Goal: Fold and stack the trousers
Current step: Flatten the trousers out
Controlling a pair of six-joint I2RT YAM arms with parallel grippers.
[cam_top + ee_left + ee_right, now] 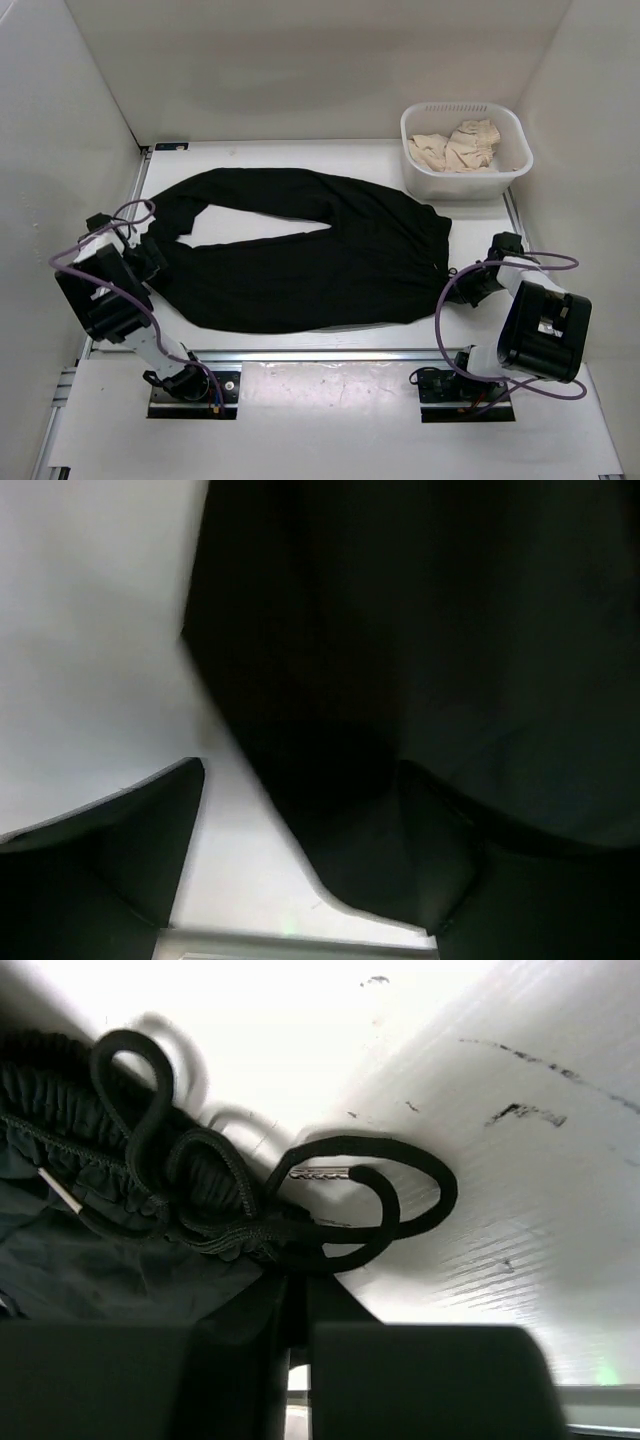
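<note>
The black trousers (pixel 310 260) lie spread flat across the white table, waist to the right and legs to the left. My left gripper (pixel 155 255) is at the leg ends. In the left wrist view the left gripper (pixel 300 780) is open, one finger (pixel 150 830) over bare table and the other finger (pixel 440 860) over the dark trousers (pixel 420 630). My right gripper (pixel 462 275) is at the waist edge. In the right wrist view the right gripper (pixel 297 1295) has its jaws drawn together on the gathered waistband (pixel 60 1110), by the looped drawstring (pixel 400 1175).
A white basket (pixel 420 175) holding beige cloth (pixel 460 148) stands at the back right, just beyond the waist. White walls close in the table on the left, back and right. A metal rail (pixel 330 352) runs along the near edge.
</note>
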